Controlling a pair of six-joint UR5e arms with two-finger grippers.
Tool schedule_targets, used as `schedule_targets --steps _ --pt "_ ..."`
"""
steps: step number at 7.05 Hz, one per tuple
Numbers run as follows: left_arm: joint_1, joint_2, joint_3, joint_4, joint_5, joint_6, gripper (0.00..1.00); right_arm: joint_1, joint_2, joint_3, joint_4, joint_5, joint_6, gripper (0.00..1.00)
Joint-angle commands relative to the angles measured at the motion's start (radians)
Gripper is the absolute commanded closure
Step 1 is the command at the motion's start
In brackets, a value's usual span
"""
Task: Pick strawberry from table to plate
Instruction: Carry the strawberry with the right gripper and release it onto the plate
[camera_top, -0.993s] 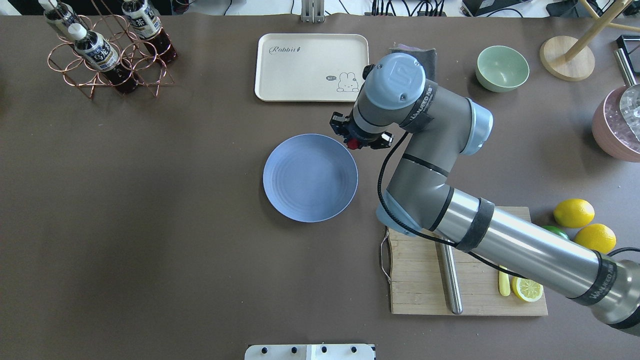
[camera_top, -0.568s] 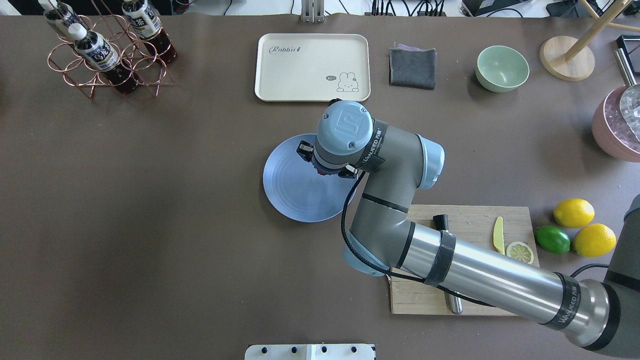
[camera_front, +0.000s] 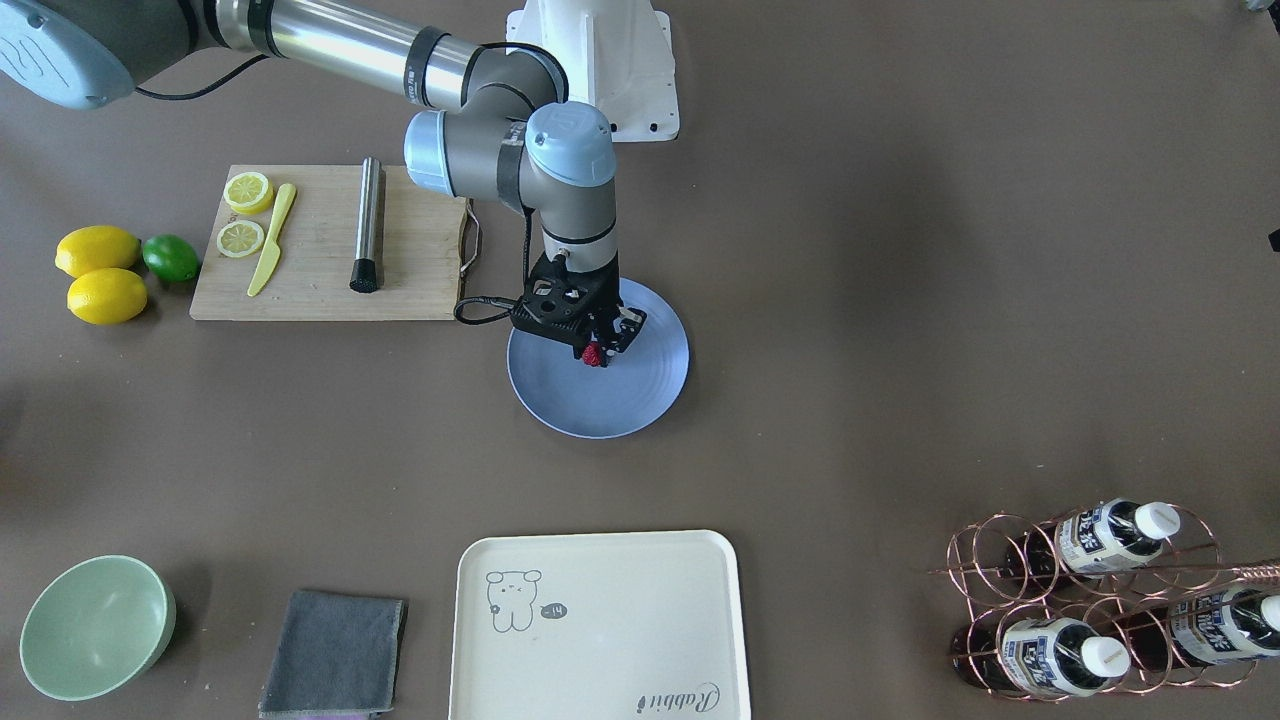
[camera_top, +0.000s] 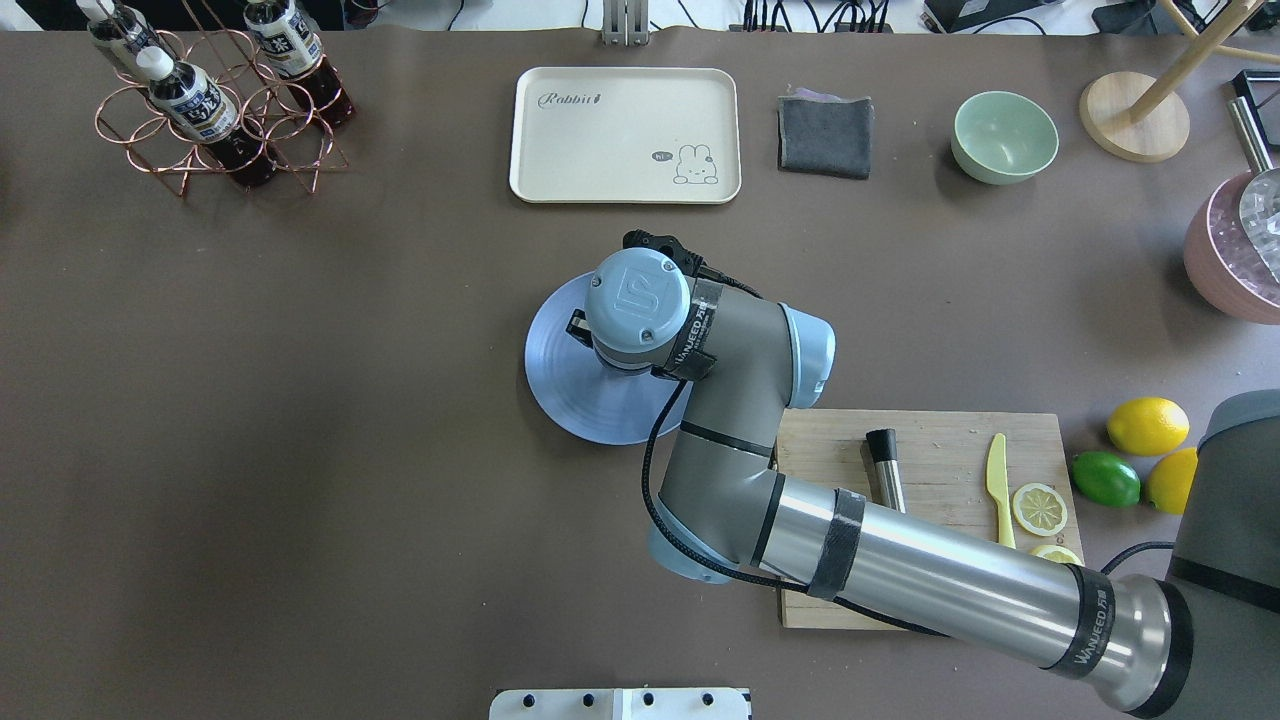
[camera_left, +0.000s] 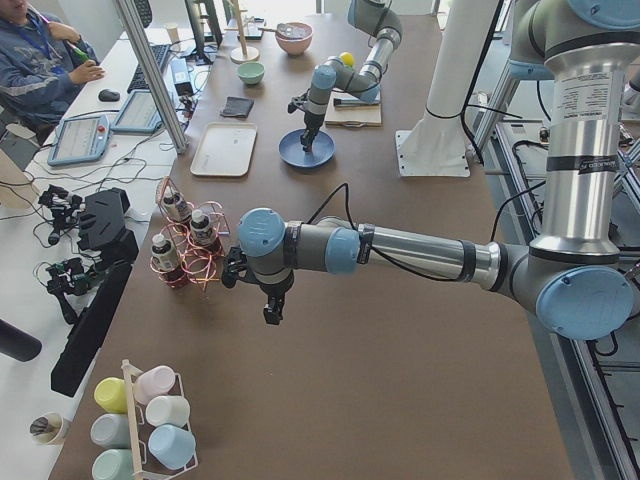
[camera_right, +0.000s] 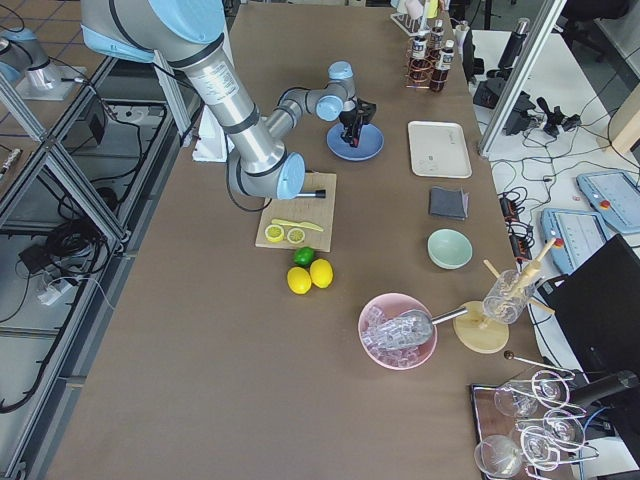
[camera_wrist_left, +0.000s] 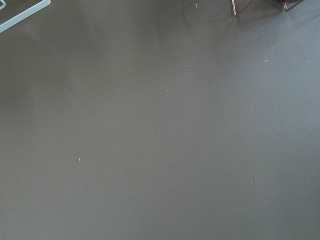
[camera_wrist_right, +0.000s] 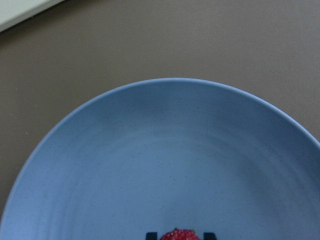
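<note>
The right end effector points straight down over the plate. Its fingers are clamped on the strawberry, one on each side. In the right wrist view the berry shows at the bottom edge between two dark fingertips, with the plate's blue rings spread out beyond it. The strawberry hangs over the middle part of the plate. It seems to be just clear of the surface, though the front view is too small to be sure it is not touching.

The plate lies near the middle of the tabletop. The cutting board lies just beside it on the robot's right, nearer the robot's edge. The cream tray sits at the far edge. The left end effector hangs above bare tabletop close to the bottle rack, near the tabletop's left end. Whether its fingers are apart or together I cannot tell.
</note>
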Motion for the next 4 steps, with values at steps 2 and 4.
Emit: schedule_targets --steps 2,4 --pt "0.0 -0.001 0.001 0.0 0.0 0.0 0.02 0.004 0.003 -0.005 -0.008 -0.032 -0.069 0.0" --pt "0.002 -0.001 0.001 0.0 0.0 0.0 0.02 0.054 0.005 0.031 -0.047 0.016 -0.121 0.0"
